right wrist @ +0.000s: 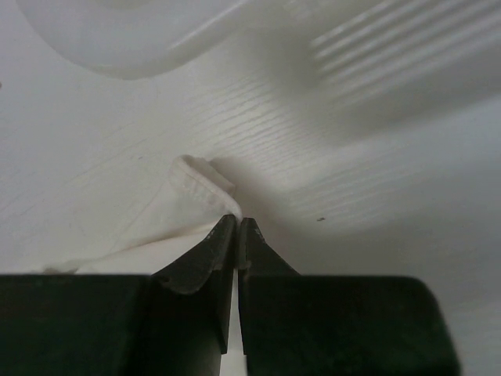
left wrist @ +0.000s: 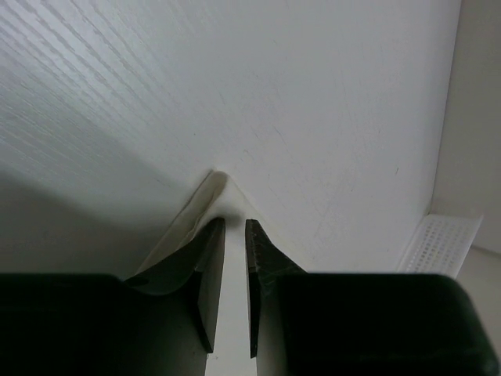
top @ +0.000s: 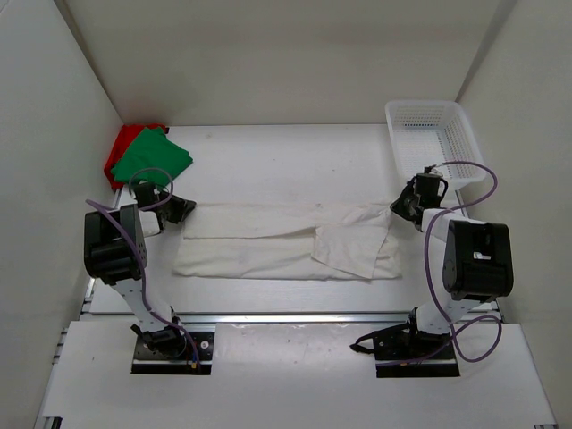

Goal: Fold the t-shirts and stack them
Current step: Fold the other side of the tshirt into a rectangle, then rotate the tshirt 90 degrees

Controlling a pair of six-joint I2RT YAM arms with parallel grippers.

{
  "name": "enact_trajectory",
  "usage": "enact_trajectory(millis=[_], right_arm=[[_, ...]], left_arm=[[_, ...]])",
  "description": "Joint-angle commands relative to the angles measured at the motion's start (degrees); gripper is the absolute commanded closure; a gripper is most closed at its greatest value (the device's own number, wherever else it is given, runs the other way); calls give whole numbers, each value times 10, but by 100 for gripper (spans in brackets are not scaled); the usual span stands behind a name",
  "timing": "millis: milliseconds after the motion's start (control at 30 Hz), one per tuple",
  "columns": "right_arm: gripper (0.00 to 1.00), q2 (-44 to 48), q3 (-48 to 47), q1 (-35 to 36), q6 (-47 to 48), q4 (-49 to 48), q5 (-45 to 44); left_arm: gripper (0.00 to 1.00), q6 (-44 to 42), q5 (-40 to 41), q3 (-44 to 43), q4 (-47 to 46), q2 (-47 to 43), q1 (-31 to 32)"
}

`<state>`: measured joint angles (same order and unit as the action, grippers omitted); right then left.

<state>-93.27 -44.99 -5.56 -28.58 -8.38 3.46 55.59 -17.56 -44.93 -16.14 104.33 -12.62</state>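
Note:
The white t-shirt (top: 286,243) lies folded into a long band across the middle of the table. My left gripper (top: 181,210) is at its back left corner. In the left wrist view the jaws (left wrist: 235,223) stand a narrow gap apart, pinching the cloth corner (left wrist: 213,184). My right gripper (top: 401,207) is at the back right corner. In the right wrist view it (right wrist: 237,221) is shut on the hemmed corner (right wrist: 196,176). The green t-shirt (top: 150,156) lies folded on the red t-shirt (top: 120,152) at the back left.
A white mesh basket (top: 435,141) stands at the back right, just behind my right gripper, and shows in the left wrist view (left wrist: 438,243) and the right wrist view (right wrist: 149,39). White walls close in the table at the left, back and right.

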Motion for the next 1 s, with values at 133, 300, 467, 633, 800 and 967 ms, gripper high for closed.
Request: enact_trajectory(millis=[133,300,467,633,800,967], right_arm=[[99,-4,-40,5,-3,61,-72],[99,-7,-64,2,-2,103,-81],[67,21,-86,18,4,120,-72],[58,100,-80,22,10,134,-82],[81,163,-21,82,5,106,-68],[100,179,69,163,-32,62,0]], left_arm=[[71,-4,34,17,12,-33,-21],[72,20,24,20,-6,-60,-21],[70,24,26,2,-7,-121,10],[68,-15,46,-16,22,-170,97],[67,-36,77,16,30,-196,220],[67,-3,58,70,-9,-189,255]])
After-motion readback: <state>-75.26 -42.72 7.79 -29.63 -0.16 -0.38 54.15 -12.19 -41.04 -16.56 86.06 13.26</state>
